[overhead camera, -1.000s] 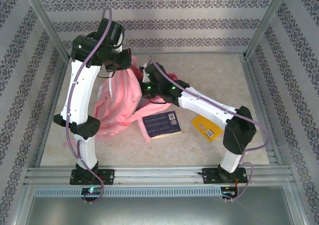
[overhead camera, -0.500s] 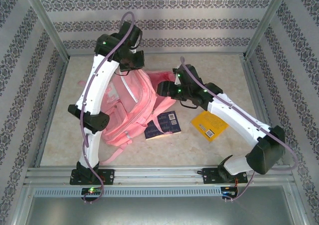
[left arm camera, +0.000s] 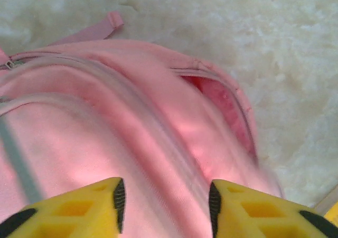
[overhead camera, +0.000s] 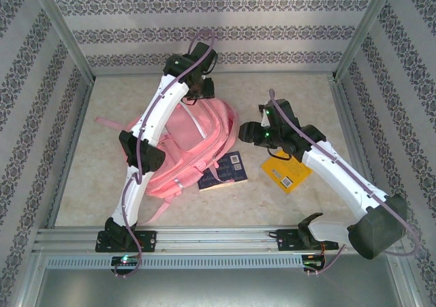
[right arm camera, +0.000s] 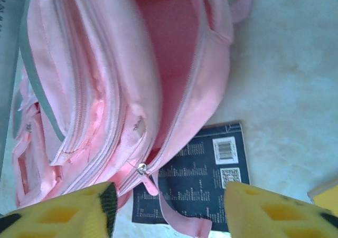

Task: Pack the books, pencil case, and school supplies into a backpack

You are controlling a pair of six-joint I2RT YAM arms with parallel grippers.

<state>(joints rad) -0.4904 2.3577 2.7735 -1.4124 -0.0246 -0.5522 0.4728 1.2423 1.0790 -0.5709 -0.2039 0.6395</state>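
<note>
Lying flat on the pale table (overhead camera: 306,89), centre-left, the backpack (overhead camera: 204,143) is a large pink fabric bag with grey strips and pink straps. The right wrist view shows its main compartment gaping, the zipper undone and the pink lining exposed. One dark navy book (overhead camera: 225,170) lies at the bag's near-right edge, printed cover up with a barcode and a square code, one end tucked beneath the fabric. A yellow-orange book (overhead camera: 286,174) with a barcode lies to its right, apart from the bag. The left gripper (left arm camera: 165,206) hangs over the bag's far end, jaws parted, nothing between them. The right gripper (right arm camera: 166,211) hovers near the bag's opening, jaws likewise spread and empty.
</note>
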